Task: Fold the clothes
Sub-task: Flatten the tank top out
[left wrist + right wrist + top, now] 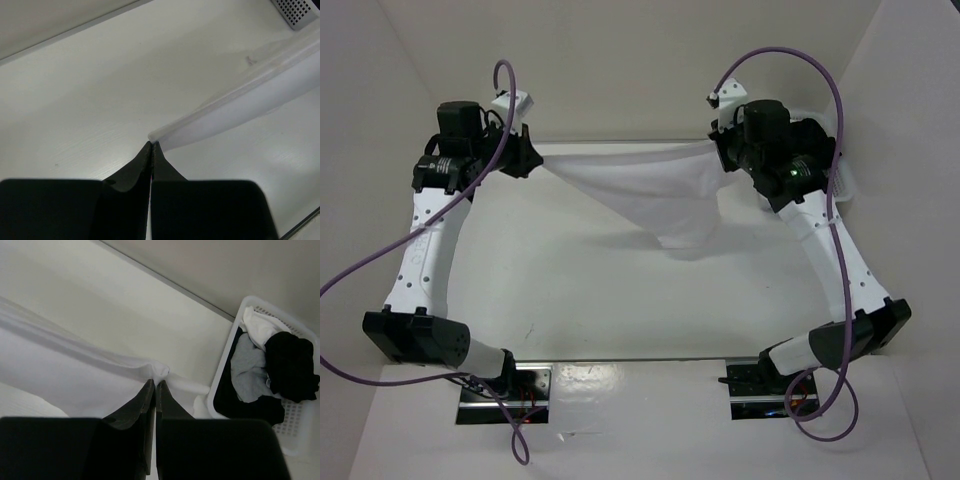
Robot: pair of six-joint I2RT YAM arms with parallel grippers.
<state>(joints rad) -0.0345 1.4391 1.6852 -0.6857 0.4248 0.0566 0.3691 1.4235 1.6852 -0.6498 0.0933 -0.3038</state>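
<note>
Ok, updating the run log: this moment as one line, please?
left gripper: shut on white garment corner | right gripper: shut on its opposite edge | garment: stretched between them, middle sagging

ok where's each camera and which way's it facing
top: above and behind the arms, looking down on the table; both arms show, white shirt stretched between them.
left wrist: on the left arm, looking past the left claw at the shirt it pinches.
right wrist: past the right claw to shirt and basket.
shared: all see the shirt.
</note>
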